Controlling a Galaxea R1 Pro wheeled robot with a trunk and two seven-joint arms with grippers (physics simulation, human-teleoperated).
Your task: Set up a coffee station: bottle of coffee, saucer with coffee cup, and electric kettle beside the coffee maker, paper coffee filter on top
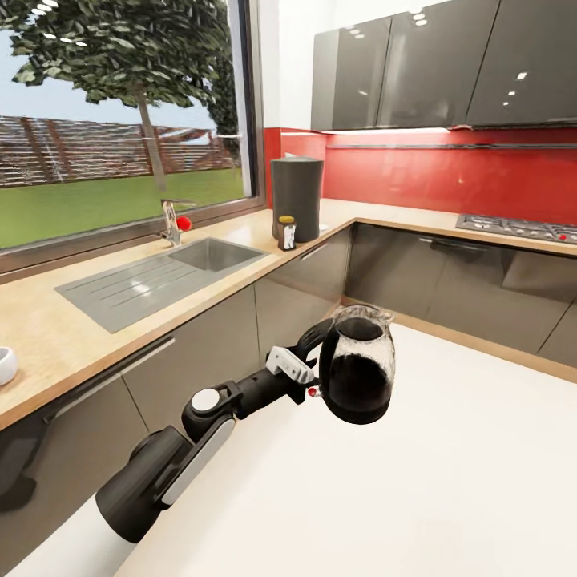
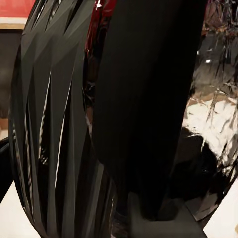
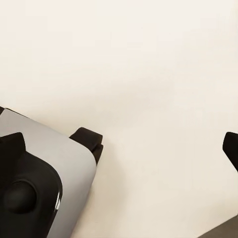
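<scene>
My left gripper (image 1: 312,370) is shut on the loop handle of the electric kettle (image 1: 357,370), a dark glassy rounded pot held in the air over the white floor, away from the cabinets. Up close in the left wrist view, the kettle's black handle (image 2: 144,99) and dark glass body (image 2: 49,139) are most of what I see. The coffee maker (image 1: 296,199) stands at the corner of the countertop (image 1: 48,320). The bottle of coffee (image 1: 286,232), with its yellow lid, stands right in front of it. My right gripper (image 3: 120,148) hangs open over bare floor.
A steel sink (image 1: 160,276) with a faucet (image 1: 171,221) is set into the countertop under the window. A white rounded dish or cup (image 1: 5,365) is cut off at the left edge. A hob (image 1: 513,228) lies on the far counter. My grey base (image 3: 44,178) is below the right gripper.
</scene>
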